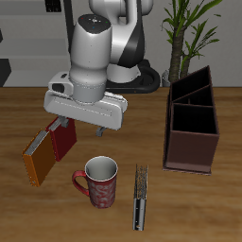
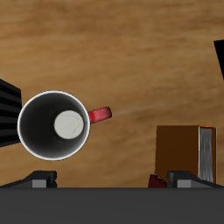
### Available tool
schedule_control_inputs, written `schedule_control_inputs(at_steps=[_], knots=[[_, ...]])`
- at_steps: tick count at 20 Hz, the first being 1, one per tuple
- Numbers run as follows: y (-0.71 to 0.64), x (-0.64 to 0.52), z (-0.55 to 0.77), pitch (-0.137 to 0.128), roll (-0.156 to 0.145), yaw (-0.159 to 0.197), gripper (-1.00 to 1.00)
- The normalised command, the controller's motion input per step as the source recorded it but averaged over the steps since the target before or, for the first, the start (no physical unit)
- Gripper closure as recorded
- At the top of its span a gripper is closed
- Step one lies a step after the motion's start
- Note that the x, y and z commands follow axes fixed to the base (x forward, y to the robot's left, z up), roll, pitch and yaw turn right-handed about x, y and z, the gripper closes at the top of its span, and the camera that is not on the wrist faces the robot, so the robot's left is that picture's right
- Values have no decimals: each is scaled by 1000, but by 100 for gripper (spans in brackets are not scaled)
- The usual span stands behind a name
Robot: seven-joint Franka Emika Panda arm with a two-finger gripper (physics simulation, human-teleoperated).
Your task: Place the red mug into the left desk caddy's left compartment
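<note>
The left desk caddy [image 1: 192,128] stands well apart from the fingers, off to one side, its pockets holding nothing visible. The 2 books [image 1: 49,151], orange and red, stand just beside the gripper [image 1: 83,127]. The red mug [image 1: 98,181] sits upright on the table [image 1: 28,213], below the fingers and nearer the table's front edge, untouched.

The wrist view looks straight down into the mug's white inside [image 2: 54,125], handle [image 2: 101,115] pointing toward the picture's right side. The fingers [image 2: 39,180] appear spread and hold nothing.

Judged step: the approach. Best to shift the gripper over the rim, straddle 1 wall opposite the handle, then descend vertically before closing.
</note>
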Motion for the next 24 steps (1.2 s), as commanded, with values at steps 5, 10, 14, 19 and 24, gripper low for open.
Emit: schedule_control_inputs(at_steps=[5,10,14,19,24], knots=[[-24,123,-338,23,-5,-31,-100],[59,121,-354,31,18,-24,-100],[30,62,-291,29,11,-36,-100],[74,95,-352,36,15,-25,-100],[93,103,-434,42,11,17,-100]])
